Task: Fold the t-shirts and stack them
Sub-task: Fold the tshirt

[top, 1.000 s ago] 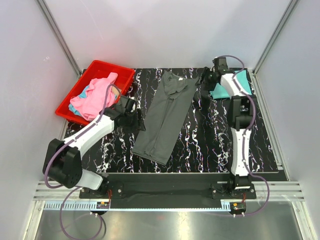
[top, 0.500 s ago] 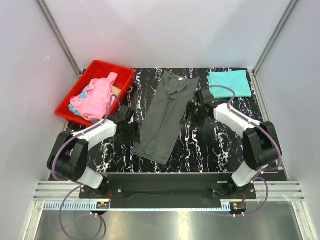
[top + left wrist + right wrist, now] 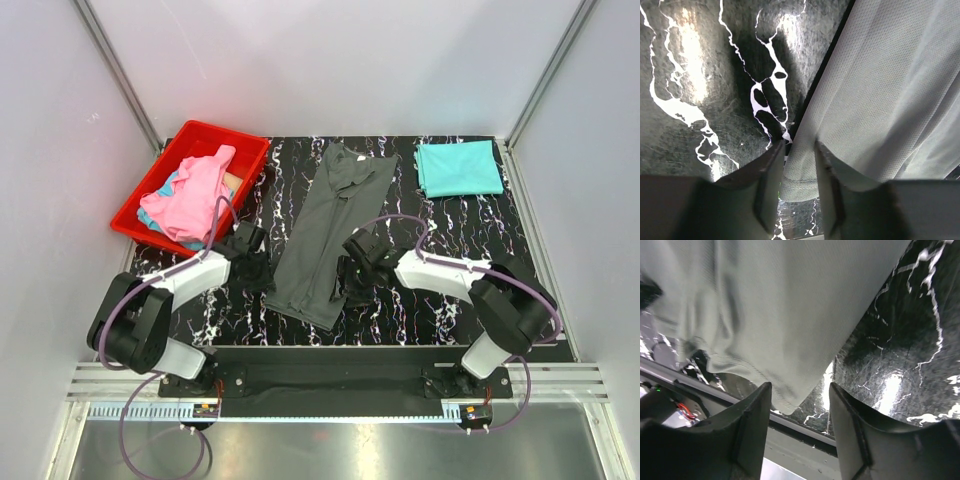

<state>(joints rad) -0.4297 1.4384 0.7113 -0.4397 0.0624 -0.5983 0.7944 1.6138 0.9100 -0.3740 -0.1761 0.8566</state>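
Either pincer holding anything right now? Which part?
Nothing is held. The left pincer is open astride the near hem corner of the grey t-shirt. The right pincer is half open at the other hem corner, not clamped.

Black table (image 3: 480,225) veined in white. Down the middle, from far edge toward near edge, a charcoal grey t-shirt (image 3: 325,235) folded narrow. In the far right corner, a folded teal t-shirt (image 3: 458,168). At the far left corner, a red plastic bin (image 3: 228,131).
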